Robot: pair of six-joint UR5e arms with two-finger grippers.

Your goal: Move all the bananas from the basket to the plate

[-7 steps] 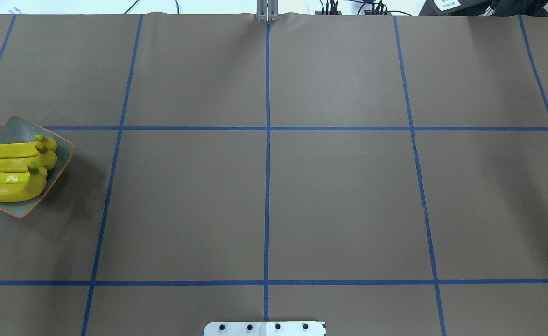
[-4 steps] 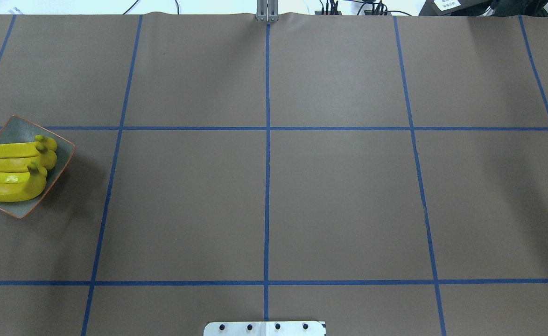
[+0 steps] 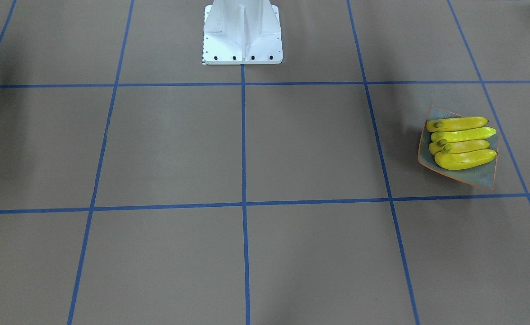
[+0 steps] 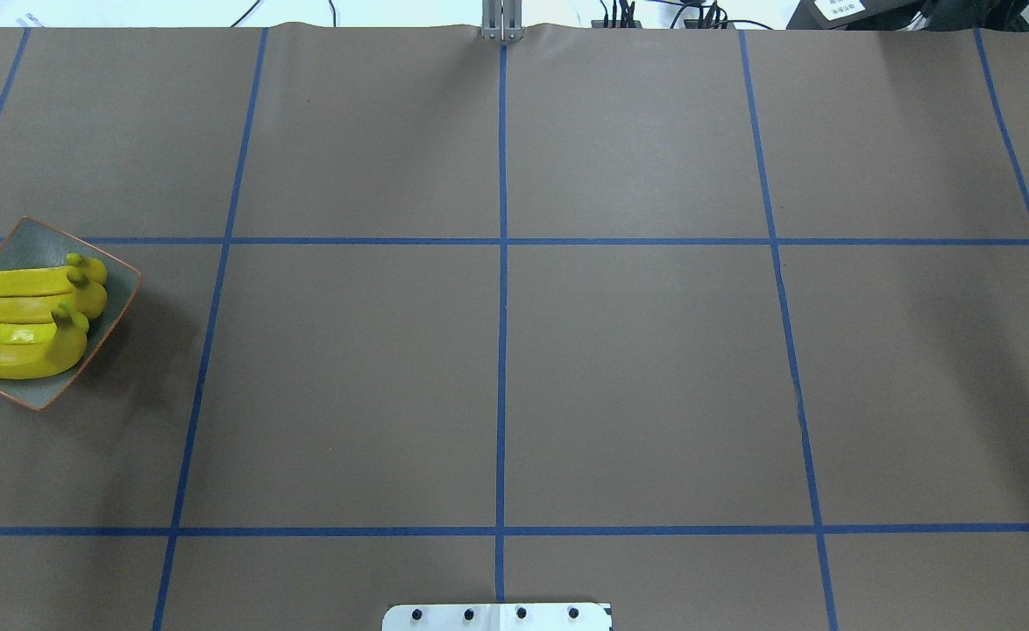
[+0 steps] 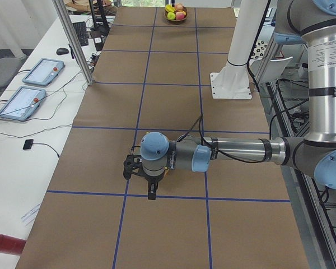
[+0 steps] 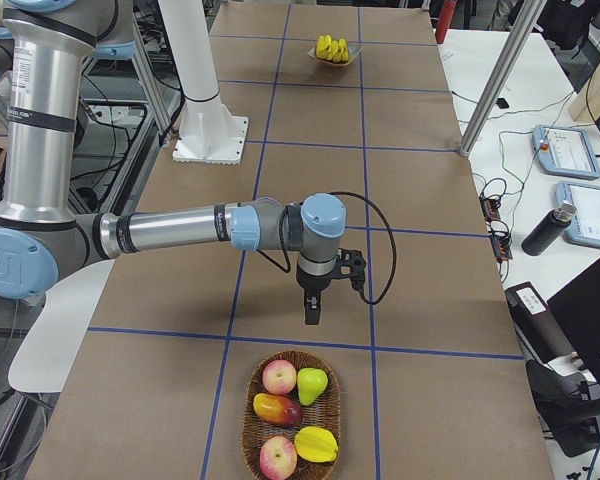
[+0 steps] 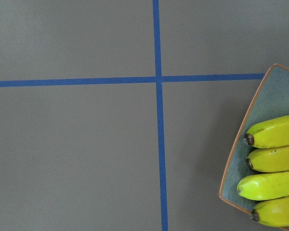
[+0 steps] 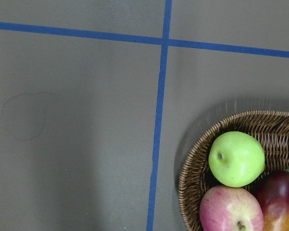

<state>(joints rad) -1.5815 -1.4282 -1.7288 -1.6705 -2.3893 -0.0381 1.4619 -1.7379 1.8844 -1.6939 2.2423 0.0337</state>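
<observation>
Bananas [image 4: 24, 320], four: lying side by side on plate [image 4: 32, 244], robot's left end of bench [image 4: 637, 368]. Basket [image 8: 189, 179]: other fruit inside. Left pincer [image 5: 152, 193], right pincer [image 6: 311, 312]: above bench, cannot tell whether released or clenched

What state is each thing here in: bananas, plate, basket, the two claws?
bananas: four, side by side on the plate.
plate: level, full.
basket: holds other fruit, no bananas.
left gripper: near plate; opening unclear.
right gripper: near basket; opening unclear.
</observation>
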